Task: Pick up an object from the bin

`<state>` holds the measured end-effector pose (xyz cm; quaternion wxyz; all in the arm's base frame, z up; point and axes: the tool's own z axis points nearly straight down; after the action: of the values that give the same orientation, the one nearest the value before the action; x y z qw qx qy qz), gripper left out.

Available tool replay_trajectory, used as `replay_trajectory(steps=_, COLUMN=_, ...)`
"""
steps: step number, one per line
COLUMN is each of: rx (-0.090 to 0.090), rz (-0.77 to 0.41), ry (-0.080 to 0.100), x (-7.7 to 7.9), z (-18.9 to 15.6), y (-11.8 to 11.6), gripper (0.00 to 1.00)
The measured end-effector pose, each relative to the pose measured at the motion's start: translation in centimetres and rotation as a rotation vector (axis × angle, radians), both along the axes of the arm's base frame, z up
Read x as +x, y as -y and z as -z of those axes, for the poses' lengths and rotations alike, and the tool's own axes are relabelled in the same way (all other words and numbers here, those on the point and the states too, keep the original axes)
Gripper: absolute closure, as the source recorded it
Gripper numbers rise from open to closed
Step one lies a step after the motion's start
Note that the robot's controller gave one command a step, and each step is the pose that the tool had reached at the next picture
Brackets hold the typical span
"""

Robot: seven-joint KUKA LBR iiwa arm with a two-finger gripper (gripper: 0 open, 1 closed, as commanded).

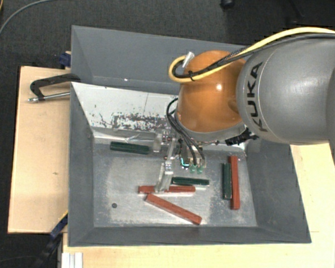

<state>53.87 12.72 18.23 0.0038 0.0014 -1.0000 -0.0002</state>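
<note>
From where I stand, the gripper (pixel 164 183) hangs low under the arm's orange cover (pixel 209 93), near the middle of the grey metal bin (pixel 80 170), and its tip comes down right at a flat red bar (pixel 182 189) lying on the floor. Whether the jaws are apart or together I cannot tell; the metal down there runs together, and I see nothing held in it. What matters is how that red bar lies. Its long axis runs nearly straight across the view, left to right, and the tip meets it left of its middle, so most of its length stretches away to the right, towards the arm. Any closing would have to come across its narrow width, from the far and near sides, not along its length. It has close neighbours. A short dark green bar (pixel 192 182) lies just behind its right half, roughly parallel and possibly touching. A slanted red bar (pixel 173 209) lies just in front, its left end close under the first bar and its right end dropping towards the near wall. That leaves little free room on either side, so to my eye the risk is catching a neighbour along with it. A longer dark green bar (pixel 130 148) rests well apart by the back-left wall, and a green-and-red pair (pixel 230 182) lies side by side to the right, pointing front to back.
</note>
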Motion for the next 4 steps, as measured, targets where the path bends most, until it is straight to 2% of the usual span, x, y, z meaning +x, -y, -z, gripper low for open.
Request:
replay_trajectory(steps=1, rx=0.0, rz=-0.132, ry=0.0, x=-2.1, z=11.5, y=4.9, gripper=0.0)
replay_trajectory(steps=2, rx=0.002, rz=-0.133, ry=0.011, x=-1.8, z=10.9, y=4.7, gripper=1.0)
replay_trajectory(steps=3, rx=0.004, rz=-0.831, ry=0.021, x=-3.3, z=10.8, y=5.0, gripper=1.0)
replay_trajectory(steps=4, rx=0.001, rz=-1.298, ry=0.018, x=-2.3, z=10.7, y=2.6, gripper=1.0)
